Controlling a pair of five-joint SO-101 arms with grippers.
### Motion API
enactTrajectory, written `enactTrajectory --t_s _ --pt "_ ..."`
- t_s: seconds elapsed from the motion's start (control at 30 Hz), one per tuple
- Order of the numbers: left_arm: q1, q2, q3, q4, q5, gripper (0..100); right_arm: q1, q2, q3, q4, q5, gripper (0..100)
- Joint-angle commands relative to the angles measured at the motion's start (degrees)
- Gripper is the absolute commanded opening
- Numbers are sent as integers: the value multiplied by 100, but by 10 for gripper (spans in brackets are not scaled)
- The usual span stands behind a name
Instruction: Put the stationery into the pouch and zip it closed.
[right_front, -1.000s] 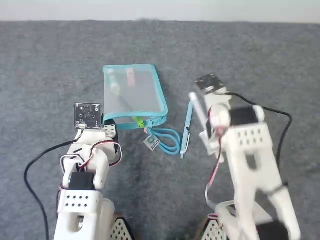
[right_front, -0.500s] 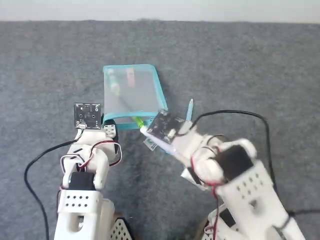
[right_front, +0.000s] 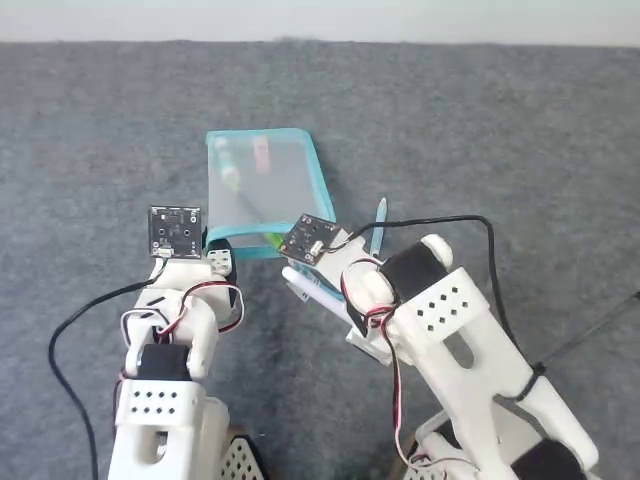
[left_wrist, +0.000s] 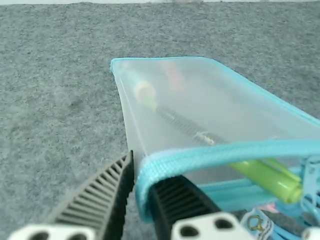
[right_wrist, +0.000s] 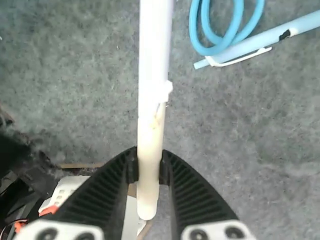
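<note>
High view: white pen (right_front: 305, 282) sits just beside the mouth of the mid-table pouch (right_front: 262, 190), axis skewed along it. Left wrist: your left gripper (left_wrist: 142, 187) pinches the pouch rim. Right wrist: right gripper (right_wrist: 148, 167) clamps the white pen's end.

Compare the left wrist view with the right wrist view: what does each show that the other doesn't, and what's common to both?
Left wrist view: the left gripper shut on the teal rim of the translucent pouch, with stationery visible inside and a green marker poking out at its mouth. Right wrist view: the right gripper shut on a white pen, and beyond it a light blue pen lying by a blue cord loop. Both: the grey carpet under everything.
</note>
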Motion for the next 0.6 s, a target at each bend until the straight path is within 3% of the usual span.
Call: enactTrajectory --t_s 0.0,0.37,0.57 --pt "18 -26 -145 -132 -26 12 -31 -13 -264 -189 -237 8" --pt "18 -26 -145 -132 -26 12 -22 31 -501 -251 -352 8" --pt "18 -26 -145 -114 -26 12 -31 787 -914 -251 -378 8"
